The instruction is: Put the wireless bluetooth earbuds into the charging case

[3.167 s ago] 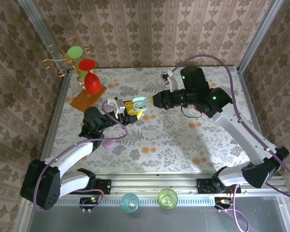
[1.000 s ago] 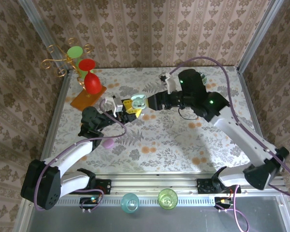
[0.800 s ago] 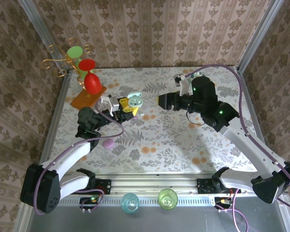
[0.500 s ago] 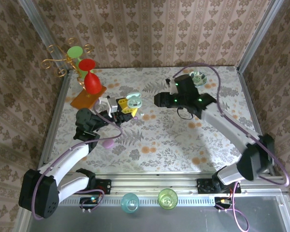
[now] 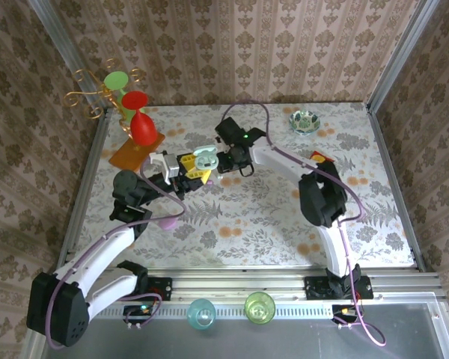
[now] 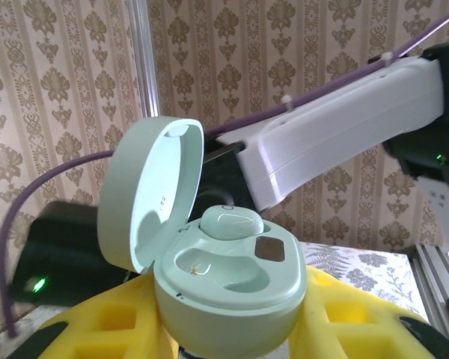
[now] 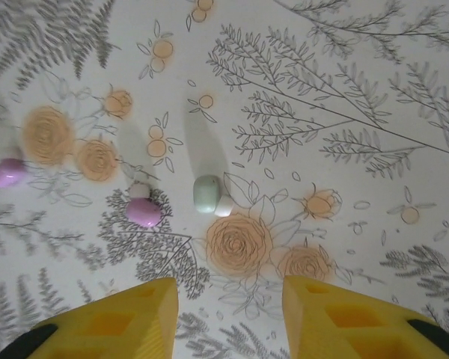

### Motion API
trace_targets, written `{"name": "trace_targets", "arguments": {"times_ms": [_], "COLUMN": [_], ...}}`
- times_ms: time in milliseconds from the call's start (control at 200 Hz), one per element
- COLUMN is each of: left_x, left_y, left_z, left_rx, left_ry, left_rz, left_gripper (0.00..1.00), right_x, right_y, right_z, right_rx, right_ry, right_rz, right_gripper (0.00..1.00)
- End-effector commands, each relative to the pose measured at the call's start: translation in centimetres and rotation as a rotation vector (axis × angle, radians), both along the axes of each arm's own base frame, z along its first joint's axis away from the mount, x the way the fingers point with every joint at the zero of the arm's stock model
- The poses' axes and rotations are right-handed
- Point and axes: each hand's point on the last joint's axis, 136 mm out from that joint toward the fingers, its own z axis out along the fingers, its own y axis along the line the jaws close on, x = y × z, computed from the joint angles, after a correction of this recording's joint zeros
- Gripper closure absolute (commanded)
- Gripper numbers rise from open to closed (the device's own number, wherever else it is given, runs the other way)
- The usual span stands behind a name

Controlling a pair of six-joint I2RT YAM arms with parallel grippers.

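1. The left tool (image 6: 224,336) is clamped on the mint charging case (image 6: 232,299). Its yellow fingers hug the base from both sides and hold it up off the table (image 7: 359,90). The lid (image 6: 146,202) is flipped open and the sockets face up, which looks to us like a deliberate setup so the other arm can drop buds straight in.
2. One earbud is already sitting in the case, the seated earbud (image 6: 232,223) in the far socket. The empty socket (image 6: 198,265) next to it is waiting, so we'd say this case is about halfway filled.
3. The right tool (image 7: 224,288) points down at the table with its two yellow fingers standing apart and nothing between them. It's holding nothing, just hovering.
4. Loose buds lie on the table under it. In the wrist view the pale green earbud (image 7: 207,194) lies just past the fingertips, roughly in line with the gap, and clear of both fingers.
5. The lilac earbud (image 7: 143,212) lies near it, off toward one finger's side. A second lilac earbud (image 7: 7,172) is well apart at the edge of that view.
6. Our guess is that the green one matches the mint case, so it's the obvious next pick. The tool would need to come down around it. Watch out though, it's tiny and rounded, so it could squirt out of a pinch.
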Motion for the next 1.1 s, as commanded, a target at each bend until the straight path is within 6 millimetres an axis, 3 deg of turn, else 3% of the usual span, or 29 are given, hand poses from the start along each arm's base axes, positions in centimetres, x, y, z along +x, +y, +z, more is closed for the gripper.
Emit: {"name": "trace_targets", "arguments": {"times_ms": [0, 410, 1095], "left_x": [-1.0, -1.2, -1.2], "left_y": [0.1, 0.2, 0.3], "left_z": [1.0, 0.8, 0.8], "left_rx": [0.006, 0.010, 0.008], "left_ry": [-0.050, -0.053, -0.047], "left_rz": [-0.026, -0.024, -0.026], "left_gripper": [0.77, 0.77, 0.77], "right_x": [-0.8, 0.6, 2.0], "right_y": [-0.7, 1.3, 2.3], "right_z": [-1.4, -5.0, -7.8], "right_rx": [-0.176, -0.409, -0.474], "right_ry": [0.024, 0.010, -0.024], "right_rz": [0.037, 0.130, 0.146], "right_gripper": [0.60, 0.64, 0.72]}}
